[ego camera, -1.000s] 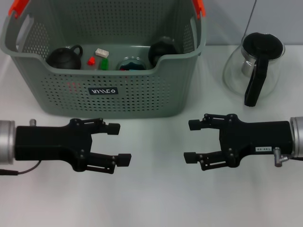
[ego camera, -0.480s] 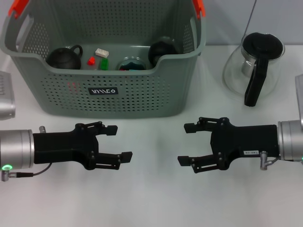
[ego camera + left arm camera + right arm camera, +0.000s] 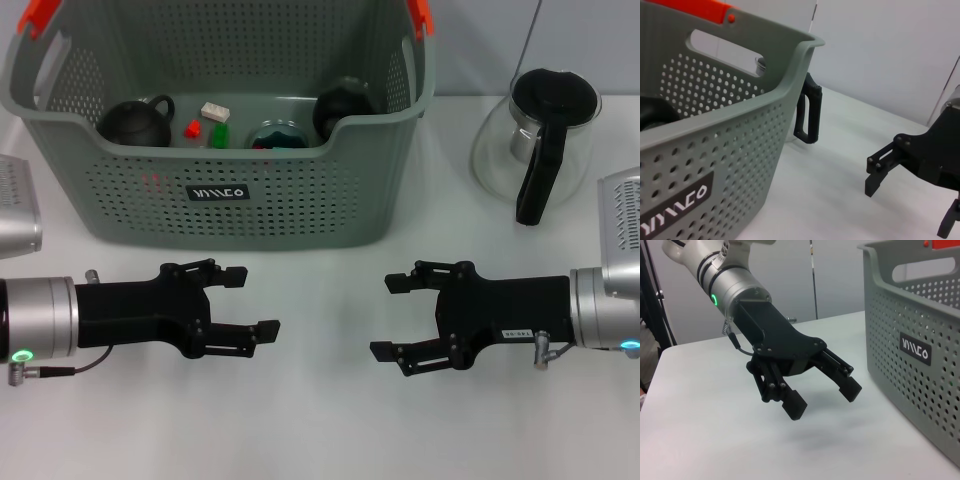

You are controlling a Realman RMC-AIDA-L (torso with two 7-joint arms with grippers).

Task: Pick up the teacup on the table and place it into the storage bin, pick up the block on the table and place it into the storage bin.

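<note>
Head view: storage bin, grey-green and perforated, stands at the far side of the white table; inside lie a dark teapot, small blocks in white, red and green, a round dark dish and a dark rounded vessel, probably the teacup, though that cannot be confirmed. Glass carafe with black lid and handle stands to the bin's right, outside it. No cup or block shows on the tabletop, so both placements appear done, with nothing left but parking. Left gripper and right gripper hover low over the table in front of the bin, facing each other, fingers spread, both empty. Left wrist view: bin wall with label, carafe handle just beyond its corner, right gripper spread wide and holding nothing. Right wrist view: left gripper spread above bare table, bin beside it.
</note>
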